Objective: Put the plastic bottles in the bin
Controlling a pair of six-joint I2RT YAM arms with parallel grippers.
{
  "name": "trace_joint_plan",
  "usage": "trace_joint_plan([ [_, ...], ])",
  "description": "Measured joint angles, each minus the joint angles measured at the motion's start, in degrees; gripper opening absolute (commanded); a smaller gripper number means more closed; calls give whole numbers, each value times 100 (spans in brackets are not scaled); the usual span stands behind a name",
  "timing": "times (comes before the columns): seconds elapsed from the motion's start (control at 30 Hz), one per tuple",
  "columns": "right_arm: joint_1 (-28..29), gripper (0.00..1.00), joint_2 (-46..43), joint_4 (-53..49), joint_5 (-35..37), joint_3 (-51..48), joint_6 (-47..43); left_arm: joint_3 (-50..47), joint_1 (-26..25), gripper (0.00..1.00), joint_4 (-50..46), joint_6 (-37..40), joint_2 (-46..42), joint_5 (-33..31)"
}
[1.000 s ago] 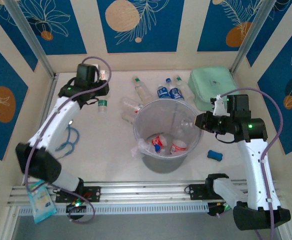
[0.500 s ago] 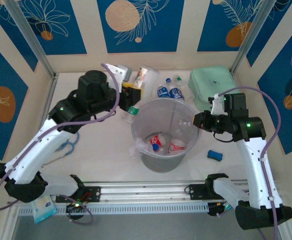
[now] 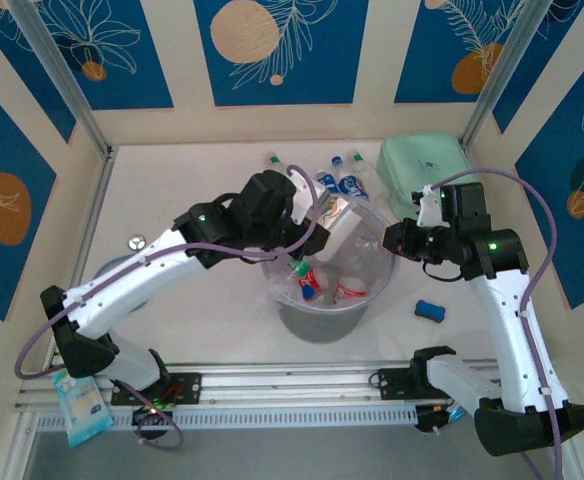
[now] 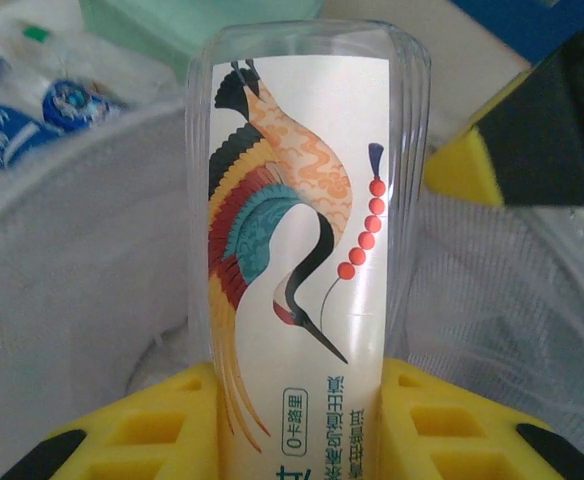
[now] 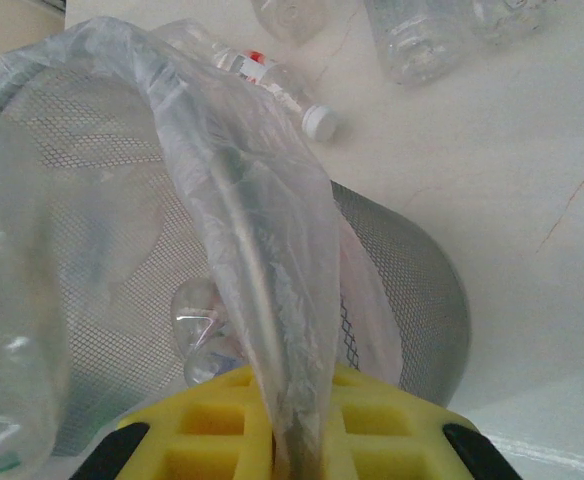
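The white bench (image 3: 172,170) sat boxed in by cream walls with blue leaf panels. The grey mesh bin (image 3: 317,325) stood mid-bench with bottles (image 3: 352,290) inside and loose bottles (image 3: 352,185) lying beyond it. The left jaws were clamped on a clear crane-label bottle (image 4: 297,250), which had swung from the far left to over the bin. The right jaws pinched the bin's liner (image 5: 272,300) at its right rim.

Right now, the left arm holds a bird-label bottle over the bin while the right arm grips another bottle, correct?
Not quite. The right end effector is shut on the bin at its rim, together with the plastic liner, not on a bottle, as the right wrist view shows. The left end effector does hold the bird-label bottle over the bin.
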Motion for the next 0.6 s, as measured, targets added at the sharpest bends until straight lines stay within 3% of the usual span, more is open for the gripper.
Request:
trace_joint_plan([
  [0.27,13,14,9,35,0,4,-4,-1097,-66,35,461,-459,4,103],
  [0.53,37,15,42,85,-2,11,-4,-1314,-131,57,890,-498,98,590],
  [0.6,42,18,46,85,0,11,-7,-1309,-144,63,944,-487,133,691],
])
